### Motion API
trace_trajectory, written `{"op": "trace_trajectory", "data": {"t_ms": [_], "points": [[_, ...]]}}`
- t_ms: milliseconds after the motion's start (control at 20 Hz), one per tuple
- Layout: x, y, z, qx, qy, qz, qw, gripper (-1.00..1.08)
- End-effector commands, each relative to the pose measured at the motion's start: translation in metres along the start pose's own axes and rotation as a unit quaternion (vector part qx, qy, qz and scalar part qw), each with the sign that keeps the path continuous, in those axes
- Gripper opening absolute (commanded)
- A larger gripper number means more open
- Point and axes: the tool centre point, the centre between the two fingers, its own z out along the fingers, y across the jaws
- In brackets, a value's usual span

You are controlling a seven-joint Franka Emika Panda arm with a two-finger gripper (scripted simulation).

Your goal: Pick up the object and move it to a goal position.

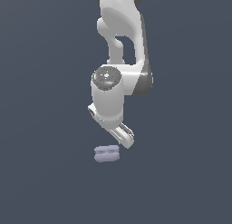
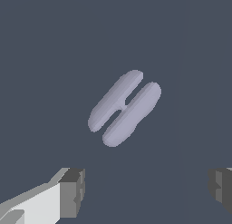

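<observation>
Item one, nearest: my end effector (image 2: 145,191), fingers (image 2: 72,191) spread wide with nothing between them.

Item two, beyond the end effector: the block (image 2: 124,107), pale lavender-grey with rounded lobes and dark slots, lying apart from both fingers.

Item three, farthest: the table (image 1: 41,173), dark slate, under the block (image 1: 107,153).

White arm (image 1: 118,60) bent downward; end effector (image 2: 145,191) empty, dark fingers (image 2: 72,192) spread wide

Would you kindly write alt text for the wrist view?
A small lavender-grey object, two rounded lobes joined at the middle, lies diagonally on a plain dark surface. The open gripper shows two grey fingertips spread wide, not touching it.
</observation>
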Motion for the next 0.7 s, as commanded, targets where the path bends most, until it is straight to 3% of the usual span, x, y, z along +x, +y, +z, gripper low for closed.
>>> {"op": "trace_trajectory", "data": {"t_ms": [0, 300, 650], "points": [[0.006, -0.001, 0.007, -0.001, -0.001, 0.038, 0.9993, 1.0], [0.018, -0.003, 0.024, -0.004, -0.002, 0.126, 0.9921, 1.0], [0.032, -0.006, 0.044, -0.008, -0.002, 0.225, 0.9744, 1.0]]}}
